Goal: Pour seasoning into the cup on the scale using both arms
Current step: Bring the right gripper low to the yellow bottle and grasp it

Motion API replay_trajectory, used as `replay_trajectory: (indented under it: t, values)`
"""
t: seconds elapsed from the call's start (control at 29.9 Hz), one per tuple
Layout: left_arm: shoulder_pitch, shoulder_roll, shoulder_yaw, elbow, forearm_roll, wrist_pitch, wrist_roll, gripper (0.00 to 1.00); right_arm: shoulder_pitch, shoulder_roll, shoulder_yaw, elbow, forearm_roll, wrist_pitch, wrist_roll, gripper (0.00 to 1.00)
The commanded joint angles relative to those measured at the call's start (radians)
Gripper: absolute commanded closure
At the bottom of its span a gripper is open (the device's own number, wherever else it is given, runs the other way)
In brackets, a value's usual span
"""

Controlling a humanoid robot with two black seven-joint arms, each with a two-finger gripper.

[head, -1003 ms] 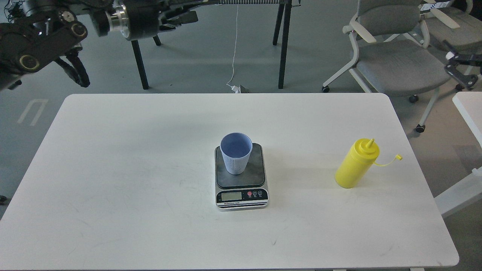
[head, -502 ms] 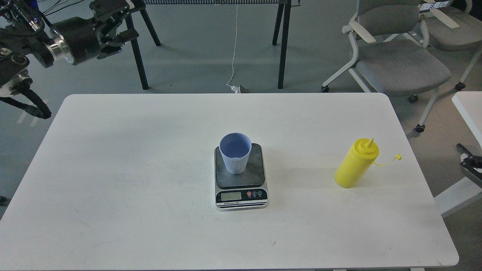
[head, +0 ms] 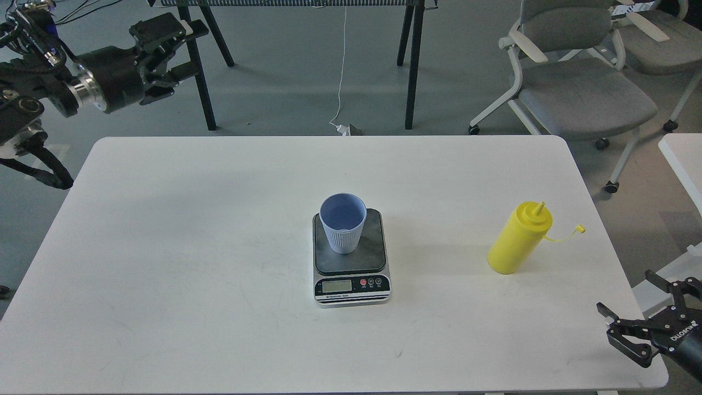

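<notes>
Centrally, one cup (head: 343,222) stands upright on the dark plate of one scale (head: 351,257), towards its rear left part. One yellow seasoning (head: 518,239) bottle stands well to the right on the white table (head: 192,263), its tethered cap hanging off to the right, touched by nothing. Two grippers show: the left gripper (head: 174,48) hangs beyond the table's far left corner, fingers spread and empty; the right gripper (head: 633,307) sits at the near right corner, fingers likewise apart. Two office chairs (head: 576,82) stand behind.
</notes>
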State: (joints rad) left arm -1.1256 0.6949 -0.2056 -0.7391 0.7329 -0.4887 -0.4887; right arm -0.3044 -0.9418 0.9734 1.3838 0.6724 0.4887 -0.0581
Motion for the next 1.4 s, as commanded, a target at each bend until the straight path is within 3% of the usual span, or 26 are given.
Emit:
replay_trajectory:
  t: [0.0, 0.47, 1.37]
  values:
    - [0.004, 0.000, 0.000, 0.000, 0.000, 0.000, 0.000, 0.00, 0.031, 0.060, -0.002, -0.034, -0.074, 0.000, -0.002, 0.00]
    - [0.044, 0.001, 0.002, 0.000, 0.005, 0.000, 0.000, 0.00, 0.149, 0.222, -0.002, -0.084, -0.165, 0.000, -0.045, 0.00]
    - [0.072, -0.014, 0.006, 0.001, 0.010, 0.000, 0.000, 0.00, 0.364, 0.388, -0.099, -0.279, -0.191, 0.000, -0.045, 0.00]
